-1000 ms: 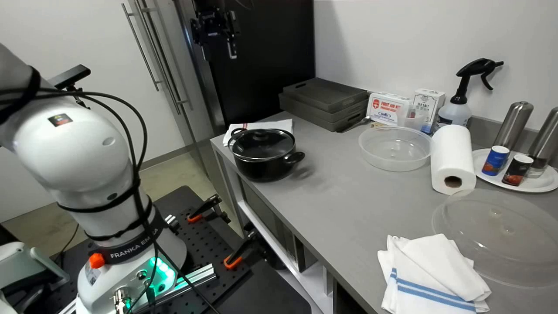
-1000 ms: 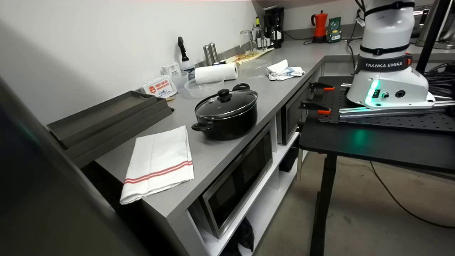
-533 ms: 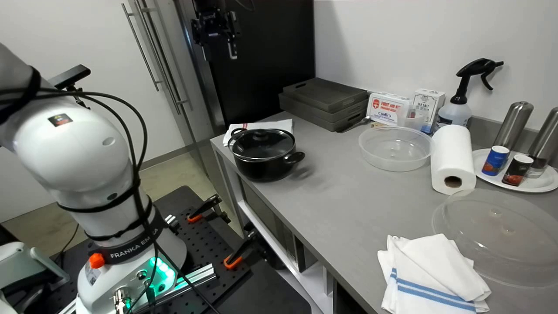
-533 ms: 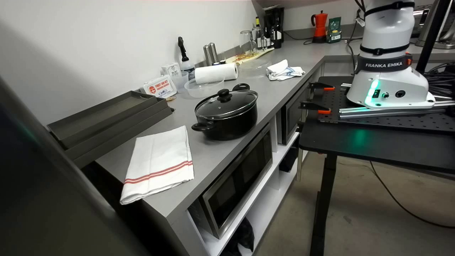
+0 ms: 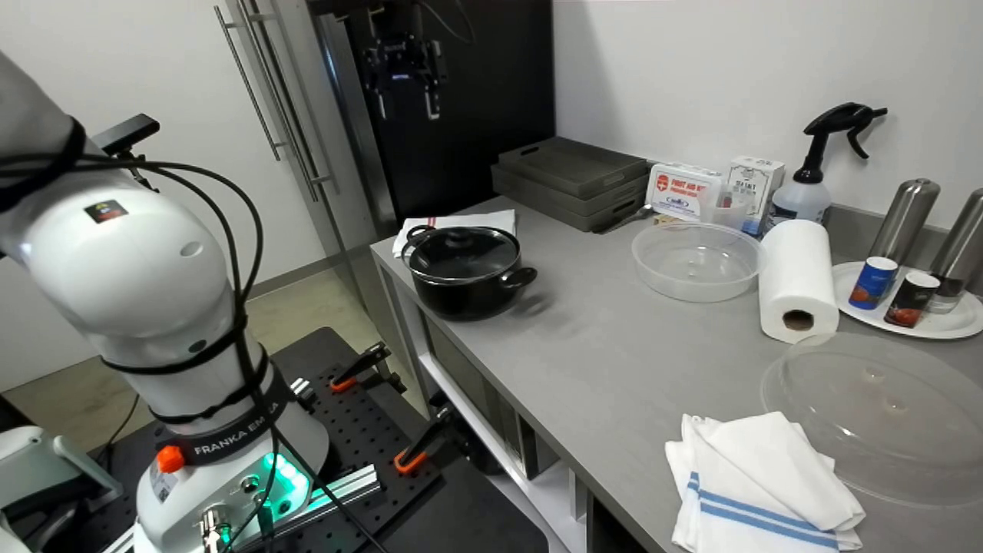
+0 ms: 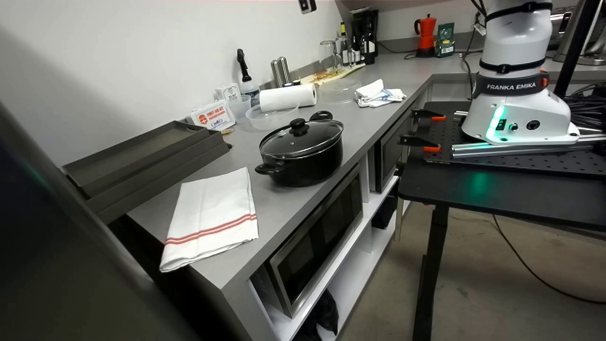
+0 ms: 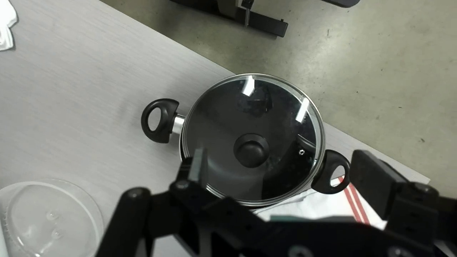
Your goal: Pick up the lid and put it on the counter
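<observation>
The black two-fingered tool (image 5: 408,106) hangs well above the flat, matte grey tabletop (image 5: 614,361), its dark fingers (image 7: 373,182) spread wide apart. Beneath the tool, and well apart from it, the round see-through glass lid (image 7: 253,139), thinly rimmed in metal, sits on the glossy black two-handled round pan (image 6: 308,168). Seen from the wrist, the lid's small round black knob (image 7: 251,155) shows between the two fingers, nearer the one at the left of that view (both look blurred there). The pan stands upright, lower than the tool and near the tabletop's front edge. Also below the tool, and just beside the pan, lies a red-striped folded white cloth (image 6: 213,208), partly hidden by the tool in the wrist view. Down past the finger at the left of the wrist view rests a clear round dish (image 5: 695,290), with a white roll of paper towel (image 5: 799,276) just beside it. Farther from the tool along the tabletop come a large clear round cover (image 5: 883,418) and, close by it, a blue-striped folded white cloth (image 5: 756,476). Lower than the tool too, a stack of dark grey rectangular trays (image 5: 572,184) sits by the plain white wall (image 5: 737,92).
</observation>
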